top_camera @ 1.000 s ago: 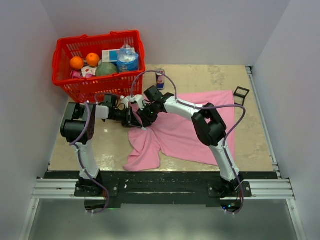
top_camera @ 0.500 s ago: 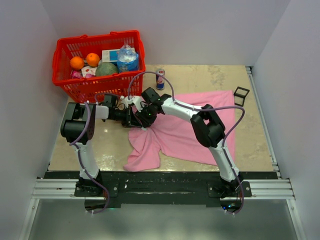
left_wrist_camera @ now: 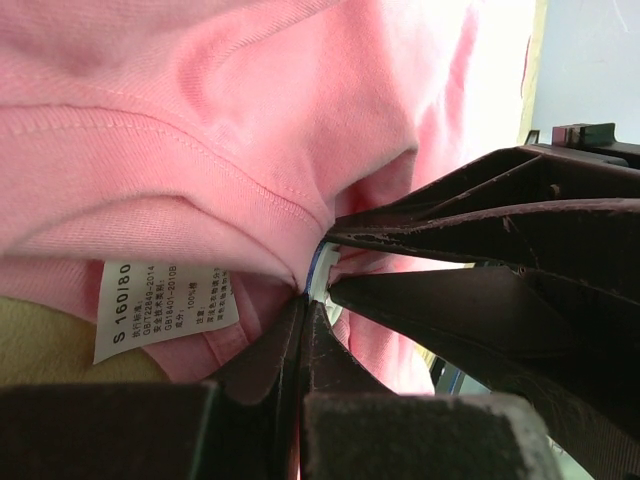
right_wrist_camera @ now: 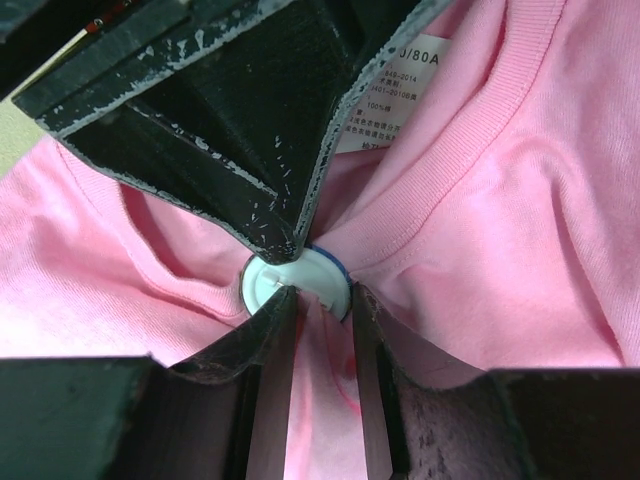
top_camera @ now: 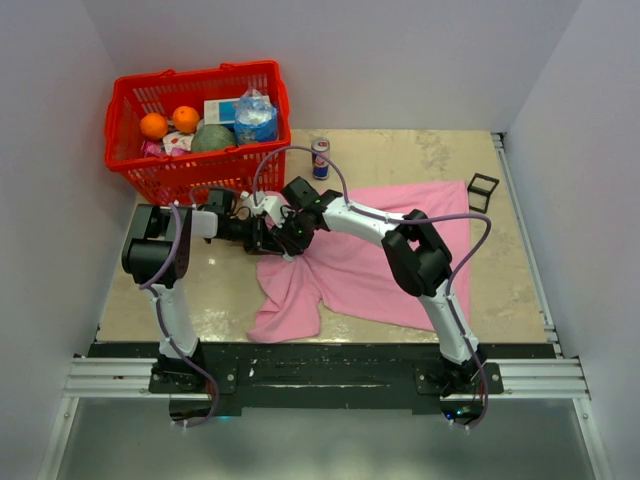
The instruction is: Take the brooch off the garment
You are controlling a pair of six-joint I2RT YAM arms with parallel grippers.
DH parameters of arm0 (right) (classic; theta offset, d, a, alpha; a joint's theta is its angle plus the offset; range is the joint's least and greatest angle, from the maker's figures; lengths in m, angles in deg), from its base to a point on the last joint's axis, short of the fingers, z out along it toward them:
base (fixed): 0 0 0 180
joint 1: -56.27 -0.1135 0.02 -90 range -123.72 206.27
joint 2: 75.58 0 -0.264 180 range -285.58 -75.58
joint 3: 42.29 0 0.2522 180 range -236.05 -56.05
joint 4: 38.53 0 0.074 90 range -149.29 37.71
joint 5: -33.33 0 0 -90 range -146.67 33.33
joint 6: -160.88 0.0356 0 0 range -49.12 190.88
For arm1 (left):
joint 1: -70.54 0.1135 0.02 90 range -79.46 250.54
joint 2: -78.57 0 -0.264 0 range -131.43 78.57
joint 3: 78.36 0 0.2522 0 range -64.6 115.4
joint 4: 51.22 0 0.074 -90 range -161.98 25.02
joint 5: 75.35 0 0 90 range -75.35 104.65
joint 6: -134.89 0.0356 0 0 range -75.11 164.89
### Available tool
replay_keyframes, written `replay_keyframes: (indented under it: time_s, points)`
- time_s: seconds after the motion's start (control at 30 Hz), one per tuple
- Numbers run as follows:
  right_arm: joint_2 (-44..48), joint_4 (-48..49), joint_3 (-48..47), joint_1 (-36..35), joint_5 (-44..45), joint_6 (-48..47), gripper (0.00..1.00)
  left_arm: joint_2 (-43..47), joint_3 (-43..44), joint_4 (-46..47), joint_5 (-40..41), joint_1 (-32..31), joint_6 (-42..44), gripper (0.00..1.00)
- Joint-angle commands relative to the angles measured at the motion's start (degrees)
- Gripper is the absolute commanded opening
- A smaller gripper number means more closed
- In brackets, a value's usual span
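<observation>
The pink garment (top_camera: 370, 260) lies spread on the table, its collar bunched at the left where both grippers meet. In the top view the brooch shows as a small white spot at the fingertips. Close up, the brooch (right_wrist_camera: 300, 275) is a small white disc with a blue rim, set in the collar folds, and only its edge (left_wrist_camera: 319, 269) shows from the left wrist. My right gripper (right_wrist_camera: 320, 300) (top_camera: 288, 240) is part open around the brooch's lower edge with cloth between the fingers. My left gripper (left_wrist_camera: 303, 305) (top_camera: 265, 238) is shut on the garment's fabric, tips against the brooch from the opposite side.
A red basket (top_camera: 125, 170) holding oranges, a bottle and other groceries stands at the back left. A drink can (top_camera: 320, 157) stands just behind the grippers. A small black open-frame cube (top_camera: 482, 190) sits at the right edge. A white size label (left_wrist_camera: 160, 305) hangs inside the collar.
The right arm's wrist and forearm have edged slightly left and to the front. Both grippers remain together at the collar, with their openings unchanged.
</observation>
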Motion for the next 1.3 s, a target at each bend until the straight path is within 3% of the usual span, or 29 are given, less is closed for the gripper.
replay_keyframes:
  time_s: [0.0, 0.2, 0.53, 1.07, 1.23, 1.27]
  points:
    - [-3.9, -8.4, 3.2, 0.1, 5.7, -2.5, 0.31, -1.6, 1.2, 1.1, 2.8, 0.0, 1.8, 0.0]
    - [1.9, -7.1, 5.7, 2.8, 1.0, -1.6, 0.31, -1.4, 1.4, 0.2, 2.9, 0.0, 2.6, 0.0]
    - [-0.3, -8.1, -1.2, 3.8, -5.6, 3.1, 0.33, -1.0, 1.6, 0.2, 3.0, 0.0, 2.5, 0.0]
    - [6.2, -3.7, 6.9, 7.2, -9.5, -0.7, 0.37, 6.6, 1.7, -1.4, 2.2, -0.4, 4.7, 0.0]
    - [5.5, -2.6, 6.3, 7.2, -10.7, 0.5, 0.33, 10.7, 2.8, -4.1, 4.0, -3.4, 7.7, 0.0]
    - [5.3, -2.4, 6.2, 7.2, -11.2, 1.3, 0.28, 11.2, 3.1, -5.7, 4.4, -3.9, 9.5, 0.0]
